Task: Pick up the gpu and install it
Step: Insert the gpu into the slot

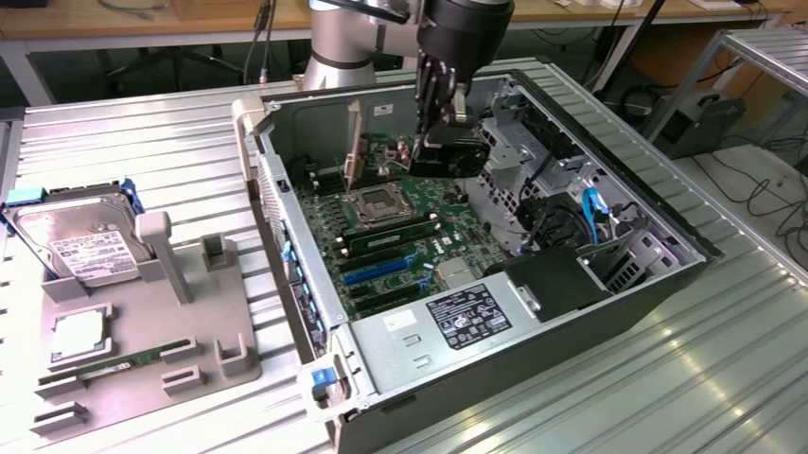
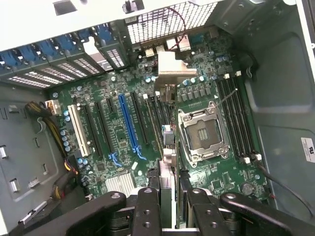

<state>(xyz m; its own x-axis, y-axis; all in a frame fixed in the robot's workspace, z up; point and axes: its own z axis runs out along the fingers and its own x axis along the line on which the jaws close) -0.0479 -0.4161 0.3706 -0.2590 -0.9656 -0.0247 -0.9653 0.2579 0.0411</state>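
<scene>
Gpu (image 2: 167, 91) is sitting right between the claw's (image 2: 167, 181) two black fingers (image 2: 147, 201) — they are squeezing the near end of it. The gpu is standing up on its thin edge, low inside the open computer case (image 1: 316, 118). Its shiny end is pointing at the back wall (image 2: 162, 19) with little holes — and the empty chip socket (image 2: 204, 132) is lying just beside it.

Side panel's off the computer case (image 1: 293, 284), so we only get in from above; its walls close every side. The tool (image 2: 171, 184), gripping the gpu (image 1: 352, 142), hangs between the rear wall and the drive cage (image 1: 518, 156). The power supply (image 1: 442, 317) and a blue cable (image 1: 588, 213) crowd the rest. There's bare worktop (image 1: 657, 378) on the exterior view's right; the parts holder (image 1: 146, 322) takes the left.
</scene>
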